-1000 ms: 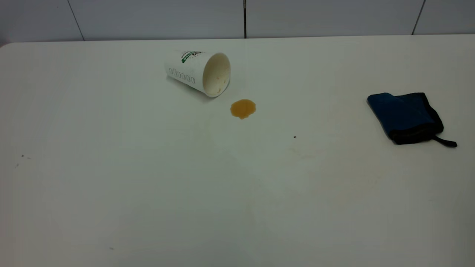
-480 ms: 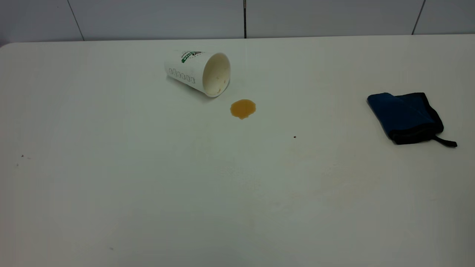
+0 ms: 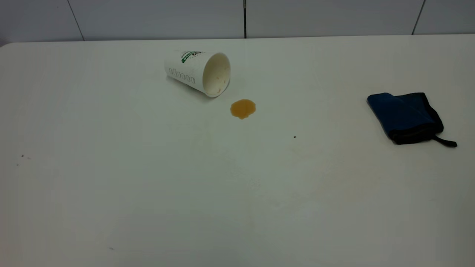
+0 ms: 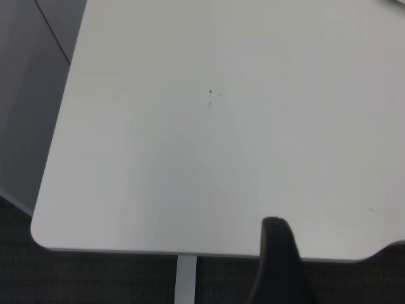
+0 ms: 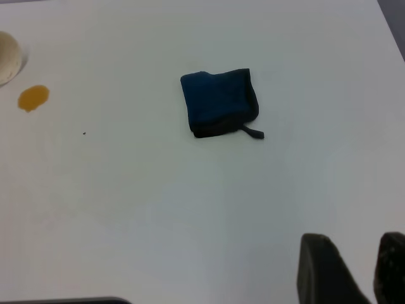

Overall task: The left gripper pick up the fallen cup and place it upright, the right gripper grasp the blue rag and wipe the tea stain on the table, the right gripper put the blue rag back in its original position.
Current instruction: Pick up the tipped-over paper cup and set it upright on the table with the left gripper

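The white paper cup (image 3: 196,72) lies on its side at the back of the table (image 3: 237,193), its mouth facing the front right. The amber tea stain (image 3: 242,108) sits just in front of its mouth. The blue rag (image 3: 404,116) lies folded at the right, its strap tail pointing right. No gripper shows in the exterior view. My left gripper (image 4: 276,253) shows only as a dark part over the table's near left corner, far from the cup. My right gripper (image 5: 354,239) hovers over bare table, its fingers slightly apart and empty, with the rag (image 5: 218,101), stain (image 5: 33,97) and cup rim (image 5: 7,57) farther off.
A tiny black speck (image 3: 294,137) lies right of the stain. More specks (image 3: 22,156) mark the left side. A grey panelled wall (image 3: 245,18) runs behind the table. The table's edge and a white leg (image 4: 185,278) show in the left wrist view.
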### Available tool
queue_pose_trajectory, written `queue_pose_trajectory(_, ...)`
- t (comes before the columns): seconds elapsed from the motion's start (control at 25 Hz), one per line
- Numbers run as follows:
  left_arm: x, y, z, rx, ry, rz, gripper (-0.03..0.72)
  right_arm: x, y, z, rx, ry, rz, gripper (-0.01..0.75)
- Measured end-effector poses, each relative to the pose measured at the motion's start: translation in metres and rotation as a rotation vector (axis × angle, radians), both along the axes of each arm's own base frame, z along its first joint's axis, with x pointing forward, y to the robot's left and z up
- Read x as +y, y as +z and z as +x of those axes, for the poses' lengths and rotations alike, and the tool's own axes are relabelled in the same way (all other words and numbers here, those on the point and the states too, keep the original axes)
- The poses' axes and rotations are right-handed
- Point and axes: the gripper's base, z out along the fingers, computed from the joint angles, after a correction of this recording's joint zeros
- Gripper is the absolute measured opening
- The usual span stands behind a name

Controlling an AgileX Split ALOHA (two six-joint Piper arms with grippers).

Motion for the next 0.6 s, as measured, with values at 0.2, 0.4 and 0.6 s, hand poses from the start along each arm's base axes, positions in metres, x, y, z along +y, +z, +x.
queue_pose_trajectory(0.2,0.000,0.000,0.000,0.000,0.000,0.000,0.526,0.000,0.000,0.000,0.000,0.000,0.000,0.240)
queue_pose_trajectory(0.4,-0.002,0.004,0.011,0.077,-0.016,-0.018,0.526,0.000,0.000,0.000,0.000,0.000,0.000,0.240)
queue_pose_trajectory(0.6,-0.008,0.025,0.060,0.109,-0.100,-0.040,0.526,0.000,0.000,0.000,0.000,0.000,0.000,0.240)
